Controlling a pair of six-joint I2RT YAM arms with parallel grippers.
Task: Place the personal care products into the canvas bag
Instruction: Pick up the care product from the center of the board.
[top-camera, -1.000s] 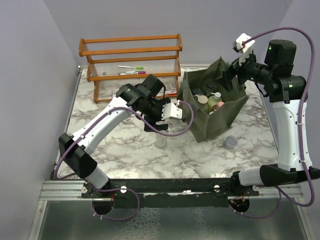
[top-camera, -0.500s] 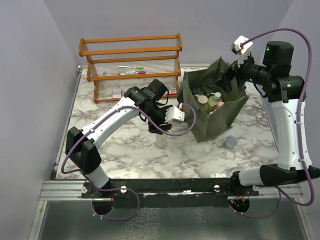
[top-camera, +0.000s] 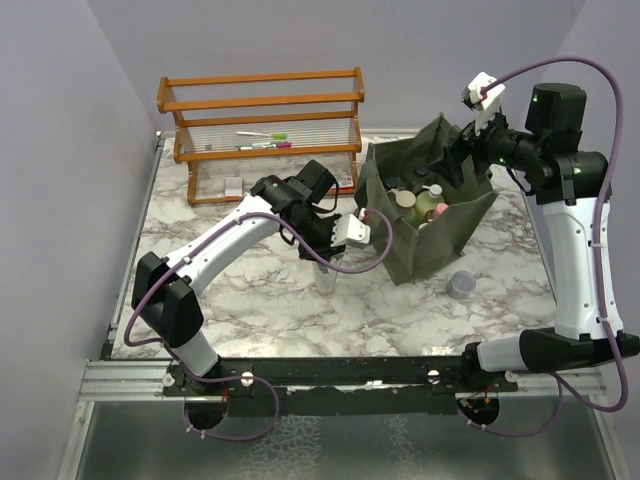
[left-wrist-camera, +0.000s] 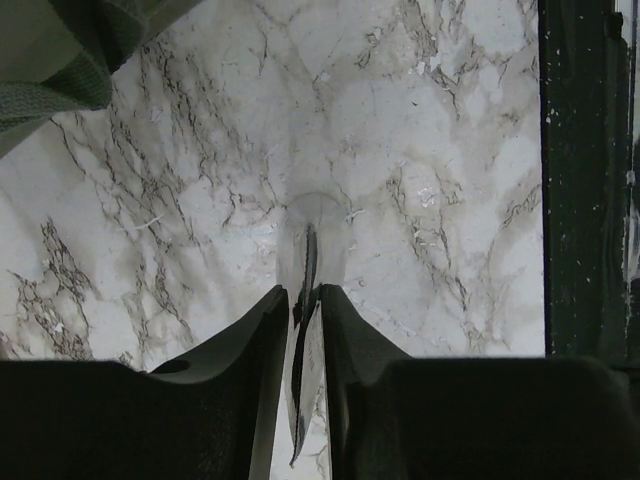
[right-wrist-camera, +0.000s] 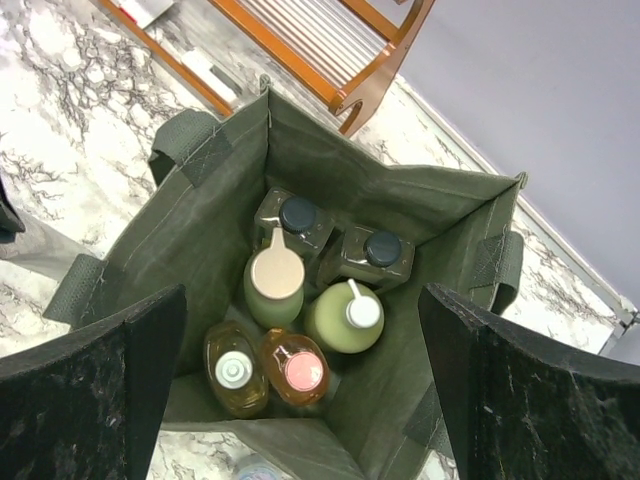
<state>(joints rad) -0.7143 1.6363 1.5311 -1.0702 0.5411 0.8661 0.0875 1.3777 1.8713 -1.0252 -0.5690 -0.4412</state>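
Now left end effector (left-wrist-camera: 303, 293) points down at a slant, pinching silver tube (left-wrist-camera: 309, 248).

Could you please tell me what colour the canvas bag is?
The canvas bag is dark olive green, clearest in the right wrist view.

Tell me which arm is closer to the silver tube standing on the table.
Left. The left fingers flank the tube on both sides. The right fingers hang open above the green bag, off to the tube's right in the overhead view.
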